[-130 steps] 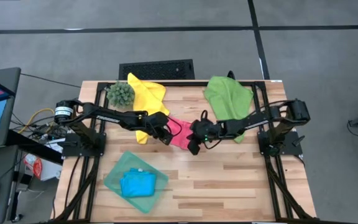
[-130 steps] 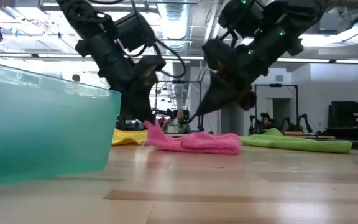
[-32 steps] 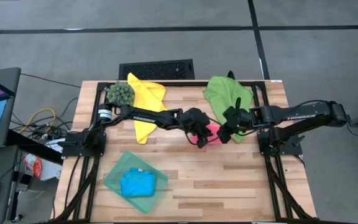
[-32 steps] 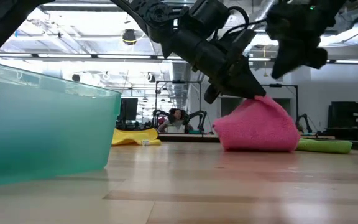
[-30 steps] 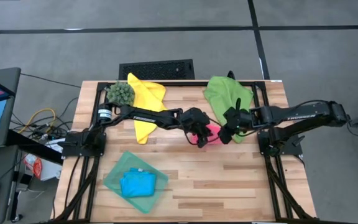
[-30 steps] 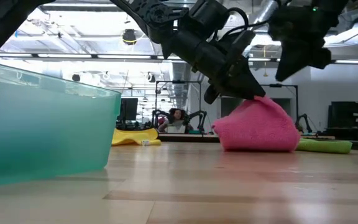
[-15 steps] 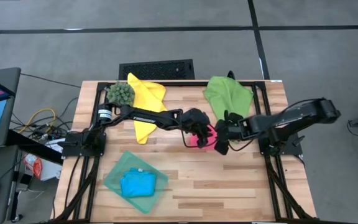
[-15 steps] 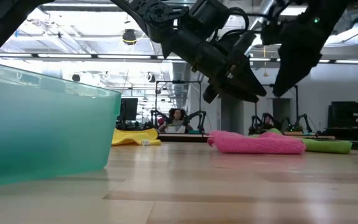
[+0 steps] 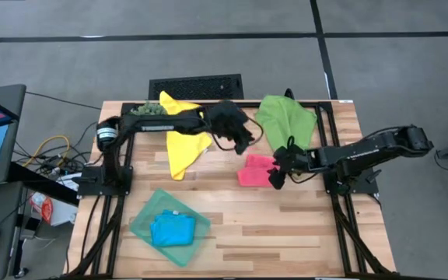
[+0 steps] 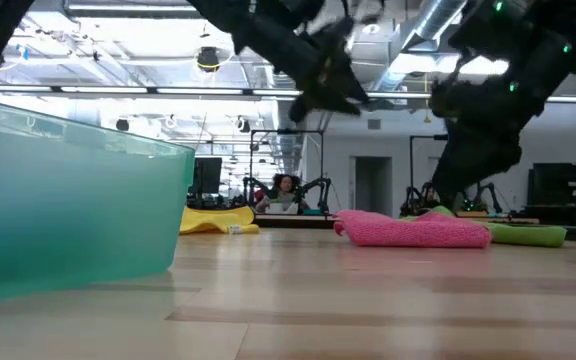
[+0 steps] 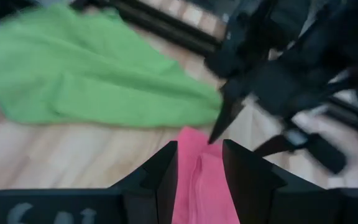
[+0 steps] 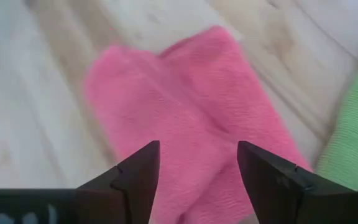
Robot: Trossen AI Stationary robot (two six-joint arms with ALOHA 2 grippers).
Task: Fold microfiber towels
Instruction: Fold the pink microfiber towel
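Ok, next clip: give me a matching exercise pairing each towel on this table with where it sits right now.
Things:
1. pink towel
2. blue towel
3. yellow towel
4. green towel

Places:
A. inside the teal tray
B. far edge of the table, on the left arm's side
C. mid-table, just in front of the open right hand
D. far edge of the table, on the right arm's side

Pairs: 1-C, 2-A, 3-B, 4-D

You've let go of the pink towel [image 9: 257, 170]; it now lies folded flat. Your left end effector [image 9: 243, 140] has pulled back and up; the right end effector [image 9: 277, 177] sits open beside it.
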